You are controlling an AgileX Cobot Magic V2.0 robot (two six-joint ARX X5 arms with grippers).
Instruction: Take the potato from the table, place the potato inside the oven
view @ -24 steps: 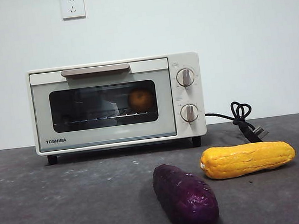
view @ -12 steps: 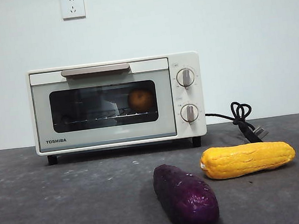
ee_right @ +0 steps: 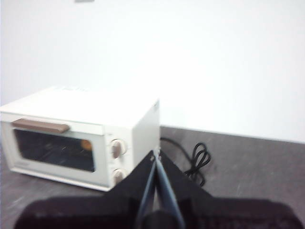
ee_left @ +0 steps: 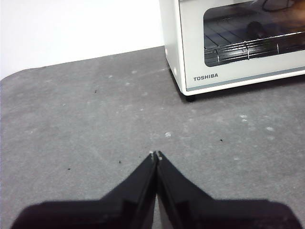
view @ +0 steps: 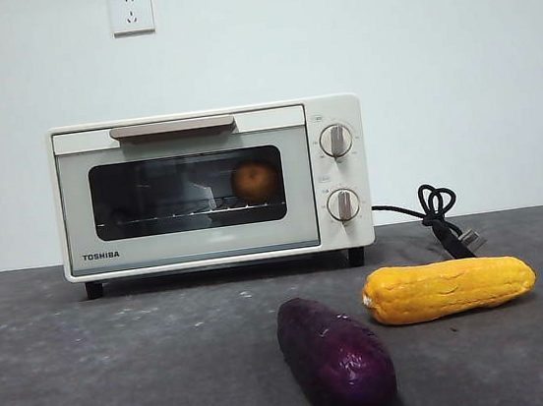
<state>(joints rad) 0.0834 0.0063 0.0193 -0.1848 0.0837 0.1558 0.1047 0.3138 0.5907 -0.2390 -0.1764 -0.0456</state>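
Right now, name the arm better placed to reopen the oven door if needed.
Left, probably. The left gripper, jaws shut, sits low over the table close to the oven front. The right gripper, also shut, looks at the oven from farther back. The potato is already inside, door closed.

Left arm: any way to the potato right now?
Probably not. The potato sits on the rack inside the oven behind its closed glass door, so the left gripper, jaws shut over the table, would have to open it first.
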